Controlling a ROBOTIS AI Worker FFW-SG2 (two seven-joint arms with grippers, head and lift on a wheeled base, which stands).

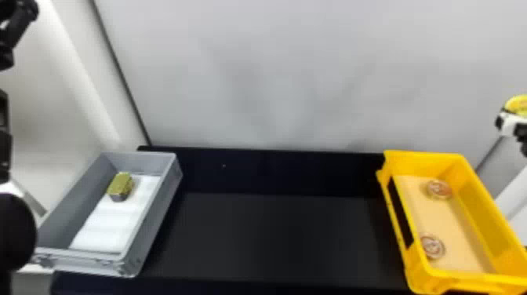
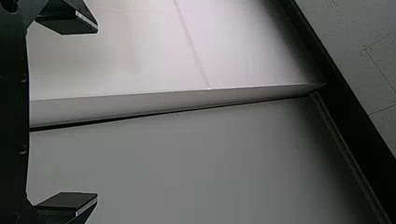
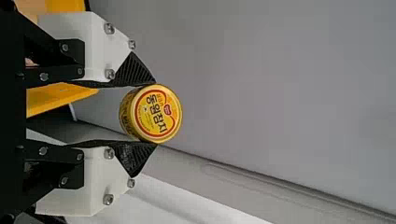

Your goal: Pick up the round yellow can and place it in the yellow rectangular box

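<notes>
The round yellow can [image 1: 518, 105] is up off the black worktop [image 1: 274, 235], held by the right gripper [image 1: 509, 123] at the right edge of the head view. In the right wrist view, its black ribbed fingers [image 3: 133, 70] are parted just by the can's width, one touching each side near their tips, and the can's printed round face shows.

The yellow box [image 1: 482, 196] sits at the right end of the worktop, below the raised can in the head view; I can't tell whether the can is right over it. Inside, on a pale tan bottom, lie two round tins, one toward the far end [image 1: 438, 189] and one near the front left [image 1: 432, 246].

At the left end is a grey box [image 1: 160, 219] with a white sheet [image 1: 108, 227] and a golden, boxy tin [image 1: 120, 186] toward its far end.

The left gripper [image 1: 17, 25] is at the left edge, its fingers [image 2: 70, 18] spread wide with nothing between them.
</notes>
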